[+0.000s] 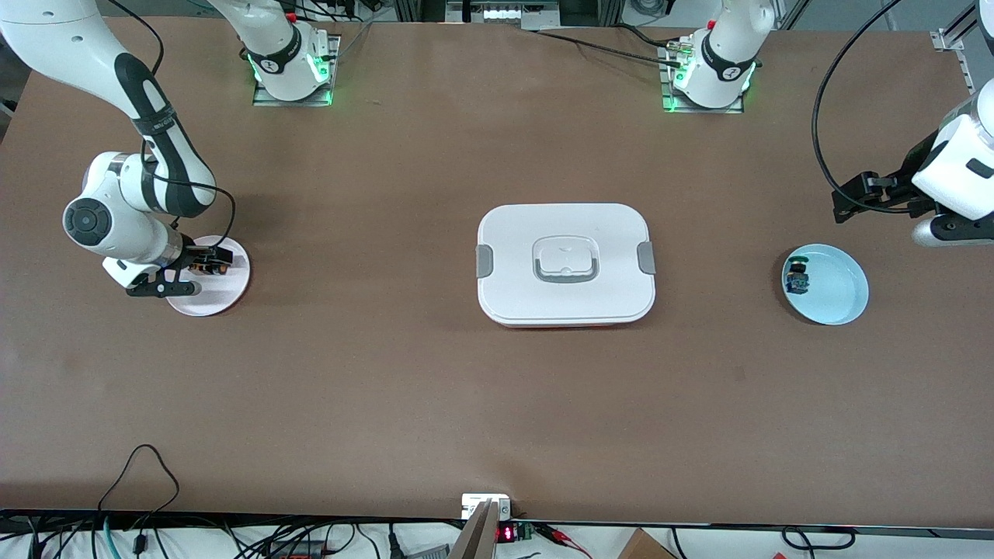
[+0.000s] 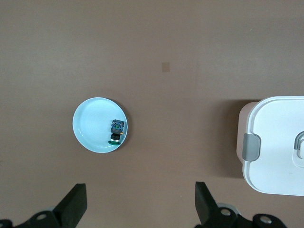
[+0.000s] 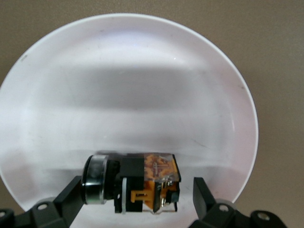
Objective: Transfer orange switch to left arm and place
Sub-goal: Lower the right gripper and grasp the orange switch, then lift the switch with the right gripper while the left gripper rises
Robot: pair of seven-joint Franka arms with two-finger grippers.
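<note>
The orange switch (image 1: 208, 266) lies on its side on a small white plate (image 1: 221, 299) at the right arm's end of the table. My right gripper (image 1: 203, 269) is down at the plate, open, with one finger on each side of the switch and a small gap at only one of them. In the right wrist view the switch (image 3: 137, 183) sits between the fingers of that gripper (image 3: 135, 202), on the plate (image 3: 142, 71). The white box (image 1: 565, 225) stands at the table's middle. My left gripper (image 1: 845, 203) is open and empty, up over the table at the left arm's end.
A light blue plate (image 1: 839, 291) with a green-capped, blue-bodied switch (image 1: 797, 278) lies at the left arm's end. The left wrist view shows that plate (image 2: 90, 126), its switch (image 2: 115, 131), the box's edge (image 2: 278, 142) and the open left gripper (image 2: 140, 202).
</note>
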